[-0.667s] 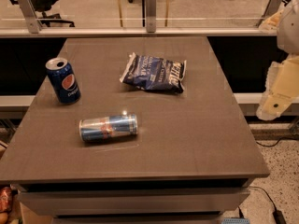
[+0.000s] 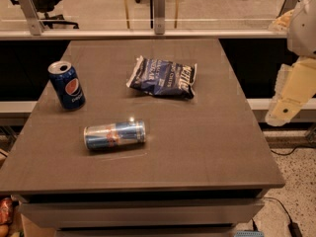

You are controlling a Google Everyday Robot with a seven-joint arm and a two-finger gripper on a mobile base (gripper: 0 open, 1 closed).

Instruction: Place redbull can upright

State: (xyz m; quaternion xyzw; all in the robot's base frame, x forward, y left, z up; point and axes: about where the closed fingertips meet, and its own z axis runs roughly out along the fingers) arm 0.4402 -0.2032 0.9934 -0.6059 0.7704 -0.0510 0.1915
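The redbull can (image 2: 114,135) lies on its side, front left on the tabletop (image 2: 217,147). It looks light, smooth and rolly, so grab across its middle. Bare room lies to its right. The gripper (image 2: 283,108) hangs past the right edge, far off; spread or squeezed, I cannot tell.

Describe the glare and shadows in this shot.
Camera view: a small bright glint sits on the lying redbull can; the table shows a soft sheen beyond the chip bag; the Pepsi can casts only a faint shadow; the gripper, off the table's right edge, looks warmly lit.
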